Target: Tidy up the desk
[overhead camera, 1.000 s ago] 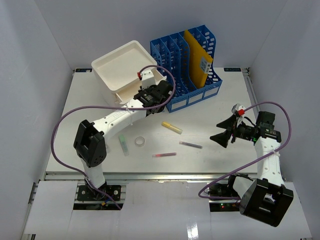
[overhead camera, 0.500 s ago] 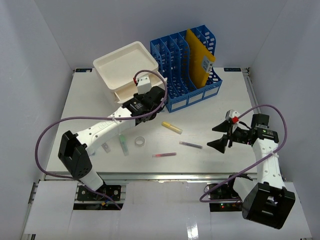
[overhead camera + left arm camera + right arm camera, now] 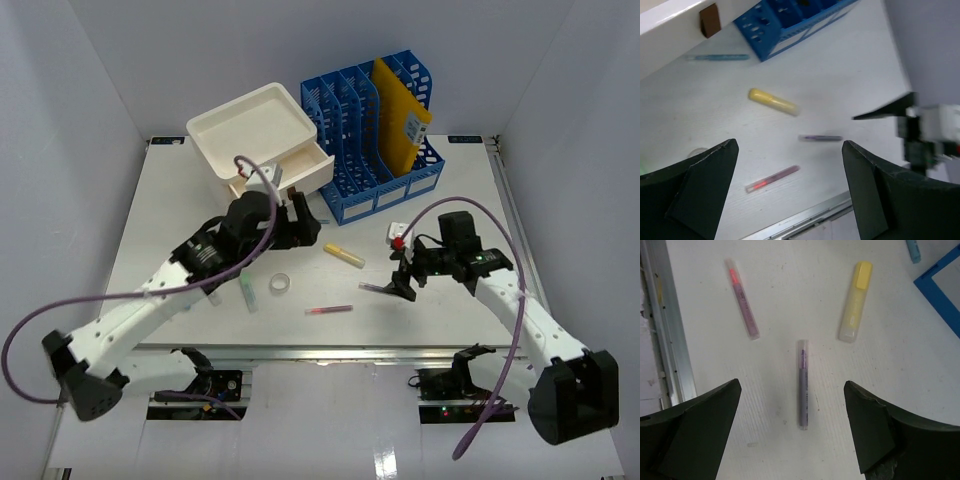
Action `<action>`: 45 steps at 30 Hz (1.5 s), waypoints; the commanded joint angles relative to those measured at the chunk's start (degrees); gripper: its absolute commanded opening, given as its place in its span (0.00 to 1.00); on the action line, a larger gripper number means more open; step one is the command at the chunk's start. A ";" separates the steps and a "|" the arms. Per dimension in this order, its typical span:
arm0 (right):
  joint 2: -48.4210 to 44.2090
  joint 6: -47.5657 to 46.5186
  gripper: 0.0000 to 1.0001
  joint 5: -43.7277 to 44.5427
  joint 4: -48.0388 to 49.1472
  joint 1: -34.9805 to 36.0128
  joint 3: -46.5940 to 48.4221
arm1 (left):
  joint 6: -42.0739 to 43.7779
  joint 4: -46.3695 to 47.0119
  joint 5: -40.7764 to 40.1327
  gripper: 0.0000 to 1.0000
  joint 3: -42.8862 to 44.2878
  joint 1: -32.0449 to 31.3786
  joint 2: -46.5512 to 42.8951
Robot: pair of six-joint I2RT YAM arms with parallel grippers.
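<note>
- Desk spans the overhead view, pens scattered toward its front rail.
- Right gripper is spread wide and empty, hovering over purple pen.
- Left gripper has jaws apart and holds nothing, near white drawer box.
- Yellow highlighter and pink pen lie apart from purple pen.
- Blurred teal stick by blue file rack, probably a pen.

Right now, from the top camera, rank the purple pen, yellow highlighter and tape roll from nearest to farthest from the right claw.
1. Purple pen, at the right claw tips.
2. Yellow highlighter, farther left and back.
3. Tape roll, farthest left.
</note>
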 commanded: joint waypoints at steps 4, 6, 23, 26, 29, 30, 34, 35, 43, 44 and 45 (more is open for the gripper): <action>11.85 -5.06 0.90 11.88 1.80 7.60 3.40 | -1.64 1.88 13.14 0.98 -22.11 -0.05 -29.14; 12.95 -8.33 0.90 11.37 0.41 8.01 3.28 | -3.55 -0.19 13.12 0.98 -25.13 -0.03 -36.09; 25.09 -11.34 0.94 18.82 9.43 10.69 0.23 | -12.27 -11.89 7.79 0.98 -31.67 -0.08 -48.02; 26.68 -10.95 0.89 19.30 10.08 10.77 0.41 | -12.25 -11.89 7.88 0.98 -31.65 -0.08 -47.43; 28.09 -10.68 0.80 19.63 10.28 10.95 0.55 | -12.06 -11.62 7.95 0.98 -31.77 -0.08 -47.80; 28.49 -10.68 0.78 19.83 10.15 10.95 0.62 | -11.86 -11.55 7.89 0.98 -31.83 -0.08 -48.07; 29.29 -11.09 0.64 20.29 9.54 10.96 0.40 | -11.57 -11.20 7.67 0.98 -31.93 -0.08 -48.14; 29.53 -11.18 0.61 20.33 9.45 10.95 0.31 | -11.51 -11.22 7.85 0.98 -31.93 -0.08 -48.05; 28.73 -11.61 0.18 20.43 7.07 10.95 0.44 | -10.95 -10.34 8.84 0.98 -32.42 -0.08 -47.64; 28.10 -12.06 0.13 20.39 6.74 10.99 0.28 | -10.90 -10.31 9.16 0.98 -32.41 -0.08 -47.54; 27.41 -12.85 0.10 20.23 5.87 11.03 0.35 | -10.84 -10.29 9.41 0.98 -32.37 -0.08 -47.54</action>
